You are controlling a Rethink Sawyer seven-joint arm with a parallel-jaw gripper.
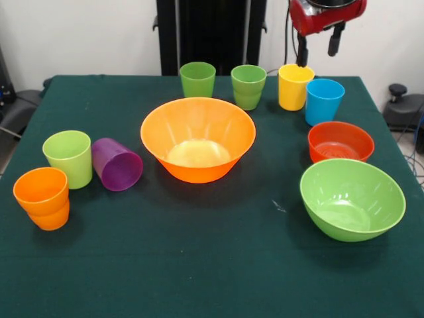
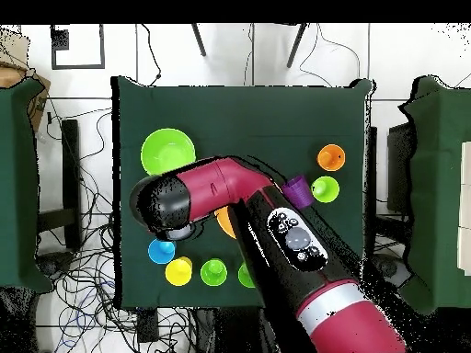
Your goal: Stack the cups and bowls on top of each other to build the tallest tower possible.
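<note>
No tower is built yet: the cups [image 1: 197,79] and bowls [image 1: 197,139] sit apart on the table [image 1: 199,265], and the gripper [image 1: 318,47] hangs open and empty.

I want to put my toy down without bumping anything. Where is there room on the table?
The wide strip along the front edge, below the orange bowl and lime bowl, is bare. So is the far left corner behind the lime cup. The back row under the gripper and the right side are crowded.
</note>
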